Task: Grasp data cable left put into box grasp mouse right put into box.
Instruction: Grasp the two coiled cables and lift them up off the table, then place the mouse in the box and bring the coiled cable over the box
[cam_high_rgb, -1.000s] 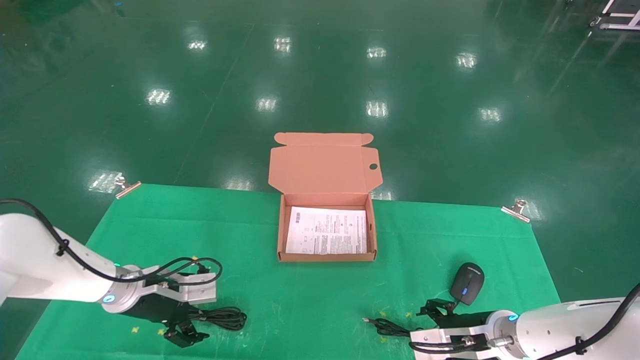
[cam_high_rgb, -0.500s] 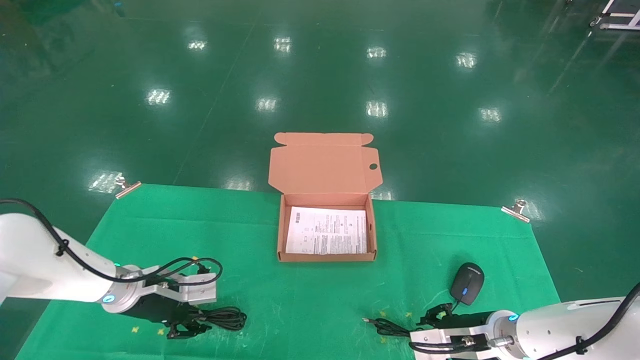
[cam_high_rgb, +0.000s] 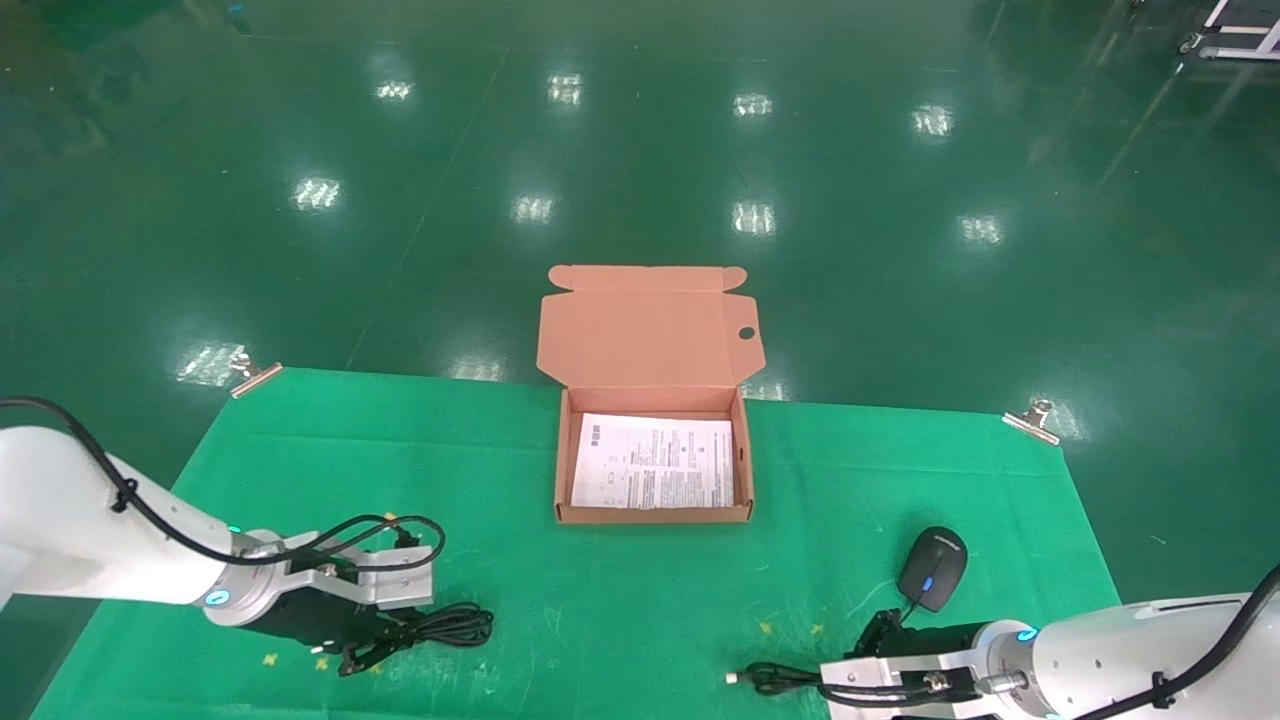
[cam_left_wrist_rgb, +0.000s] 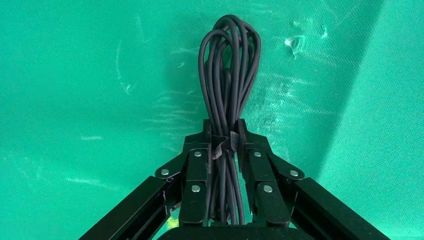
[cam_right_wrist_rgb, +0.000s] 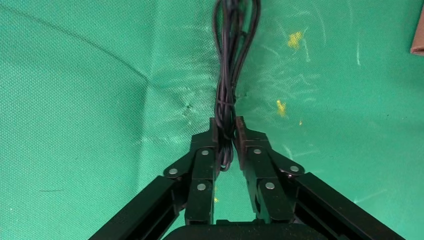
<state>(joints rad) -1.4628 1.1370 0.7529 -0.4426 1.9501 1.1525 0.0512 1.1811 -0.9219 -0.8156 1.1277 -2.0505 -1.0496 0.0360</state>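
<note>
The table (cam_high_rgb: 850, 470) was the biggest thing, covered with a green cloth pinned down by clips at its far corners. I think the clips were there to keep the cloth flat. Much green cloth lay bare between the arms and the middle, so there looked to be plenty of room to carry things across.

The box (cam_high_rgb: 652, 515) sat in the middle, at the far edge of the table. Its lid stood up and back, so the top was wide open for dropping things in. A white paper lay flat on its bottom. Its walls were low, so I think a small lift would clear them.

The left gripper (cam_high_rgb: 372, 650) was low at the near left of the table. Its jaws were squeezed tight around the middle of the data cable (cam_left_wrist_rgb: 230, 75), and the looped end poked out in front. Holding the middle should keep the loops from falling apart.

The right gripper (cam_high_rgb: 885, 632) was low at the near right. Its jaws were pinched shut on the mouse's thin cord (cam_right_wrist_rgb: 229, 75), not on the mouse itself. The mouse (cam_high_rgb: 933, 568) rested on the cloth just beyond that gripper, well apart from the box. Lifted by the cord, I think it could swing.
</note>
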